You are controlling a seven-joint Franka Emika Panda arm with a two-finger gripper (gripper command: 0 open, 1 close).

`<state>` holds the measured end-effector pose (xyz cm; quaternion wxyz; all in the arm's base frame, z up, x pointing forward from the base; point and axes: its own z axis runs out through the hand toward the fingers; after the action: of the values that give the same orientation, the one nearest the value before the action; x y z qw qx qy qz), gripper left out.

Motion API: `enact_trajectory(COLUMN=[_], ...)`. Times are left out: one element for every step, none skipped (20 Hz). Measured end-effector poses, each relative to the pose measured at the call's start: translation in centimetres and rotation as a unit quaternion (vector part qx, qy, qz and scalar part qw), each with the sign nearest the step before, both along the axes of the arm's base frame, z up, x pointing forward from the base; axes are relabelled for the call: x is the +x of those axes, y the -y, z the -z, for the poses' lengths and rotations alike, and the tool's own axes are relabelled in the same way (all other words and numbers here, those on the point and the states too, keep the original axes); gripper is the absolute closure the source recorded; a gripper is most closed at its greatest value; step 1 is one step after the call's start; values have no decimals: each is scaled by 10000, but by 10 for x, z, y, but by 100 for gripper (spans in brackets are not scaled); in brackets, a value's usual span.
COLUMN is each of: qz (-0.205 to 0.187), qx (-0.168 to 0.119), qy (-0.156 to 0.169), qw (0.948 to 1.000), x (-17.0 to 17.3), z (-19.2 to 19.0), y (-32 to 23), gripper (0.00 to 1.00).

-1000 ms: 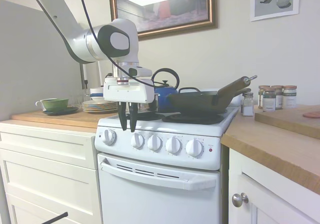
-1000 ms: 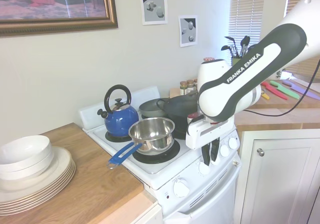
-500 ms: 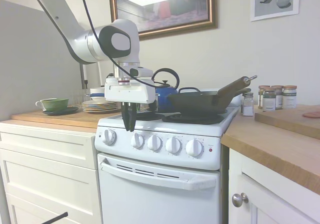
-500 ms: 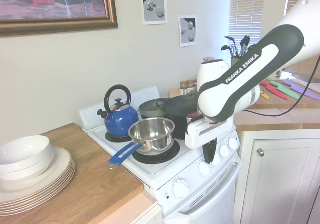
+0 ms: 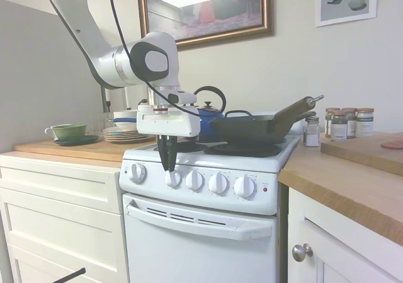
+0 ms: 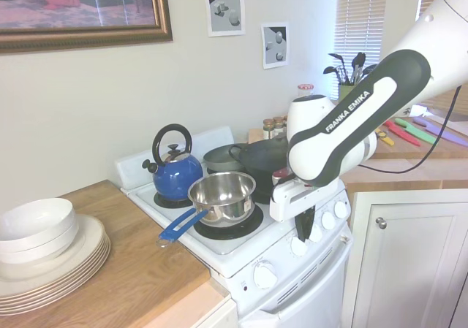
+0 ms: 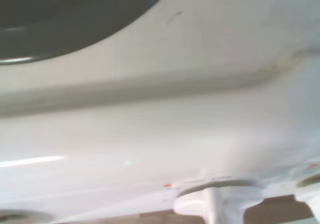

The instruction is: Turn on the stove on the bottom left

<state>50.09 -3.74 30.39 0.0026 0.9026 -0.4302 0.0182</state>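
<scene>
First exterior view: jaws, apart a second ago, now together above the stove's (image 5: pixel 201 220) second knob (image 5: pixel 172 178).

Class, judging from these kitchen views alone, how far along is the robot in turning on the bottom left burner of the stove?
Done: the gripper hangs fingers together in front of the stove, just above the second knob from the left. In hand: nothing is gripped; no knob is between the fingers. Left: take hold of the correct knob and turn it. Whether the red light is lit cannot be told.
</scene>
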Motion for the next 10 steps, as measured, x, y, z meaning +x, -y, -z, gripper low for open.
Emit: enact_trajectory(qz=[5, 11, 18, 23, 23, 22, 20, 17, 12, 10], qx=[-9, -19, -29, -38, -46, -49, -51, -51, -50, -49], qy=[14, 38, 56, 70, 82, 93, 98, 92, 76, 54], qw=[10000, 10000, 10000, 10000, 10000, 9999, 9999, 9999, 10000, 10000], x=[1, 2, 3, 4, 6, 7, 8, 9, 9, 9], z=[-1, -2, -3, -4, -5, -5, -5, -5, -3, 0], y=[1, 3, 4, 6, 7, 7, 7, 6, 6, 5], gripper=[100, 100, 100, 100, 100, 100, 100, 100, 100, 100])
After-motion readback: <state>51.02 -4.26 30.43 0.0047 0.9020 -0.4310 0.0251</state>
